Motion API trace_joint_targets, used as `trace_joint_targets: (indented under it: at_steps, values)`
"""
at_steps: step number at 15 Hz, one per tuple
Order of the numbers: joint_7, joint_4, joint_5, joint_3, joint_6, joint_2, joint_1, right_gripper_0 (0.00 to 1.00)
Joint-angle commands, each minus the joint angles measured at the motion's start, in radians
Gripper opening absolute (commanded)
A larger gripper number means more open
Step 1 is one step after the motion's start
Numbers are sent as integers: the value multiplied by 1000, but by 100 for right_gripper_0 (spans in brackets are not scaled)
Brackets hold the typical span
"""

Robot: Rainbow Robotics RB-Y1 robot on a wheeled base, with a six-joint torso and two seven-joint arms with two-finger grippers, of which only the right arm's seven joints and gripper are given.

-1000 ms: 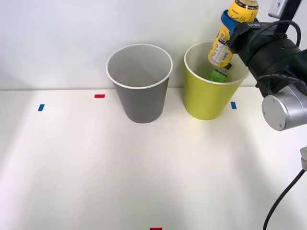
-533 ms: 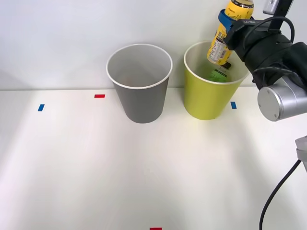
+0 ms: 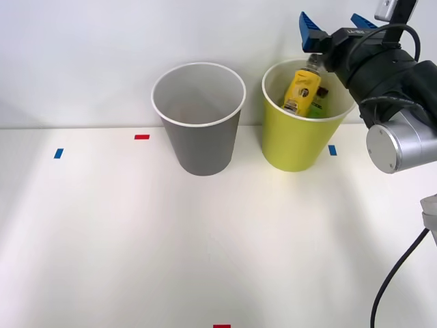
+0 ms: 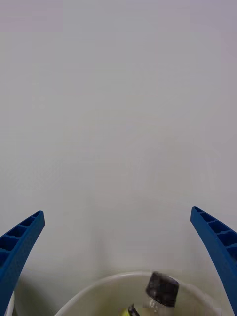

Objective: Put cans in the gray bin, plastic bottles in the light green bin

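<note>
Yellow-labelled plastic bottle (image 3: 298,89): inside the light green bin, tilted, leaning against the inner wall; held by nothing.
Black cap (image 4: 162,289): seen from the wrist view, just inside the white rim, between the two blue fingers.
Green-labelled plastic bottle (image 3: 319,101): also inside the light green bin, behind the yellow one, mostly hidden.
Round tapered lime-green bin with white rim (image 3: 293,142): upright at the back of the table, on the right side of the front view, just beside the gray bin but not touching.
Round tapered gray bin with white rim (image 3: 201,140): upright, left of the lime-green bin; pale inside, contents not discernible.
Right gripper (image 3: 336,26): above the lime-green bin's far rim, blue ribbed fingers (image 4: 19,249) spread wide, gripping nothing.
White table (image 3: 205,246): carries both bins.
Tape marks: red (image 3: 141,137) near the gray bin, blue (image 3: 332,149) beside the lime-green bin, another blue (image 3: 58,153) far left, another red (image 3: 221,326) at the near edge.
</note>
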Motion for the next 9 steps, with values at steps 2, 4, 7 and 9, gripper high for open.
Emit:
trace_joint_targets:
  at_steps: [2, 4, 7, 9]
  values:
    - [5, -2, -3, 3, -130, 15, 76, 100]
    - [11, -23, -4, 3, -219, 25, 145, 100]
    - [14, -146, 22, 1, -225, 34, 276, 100]
    - [14, -244, 45, -3, -228, 38, 385, 100]
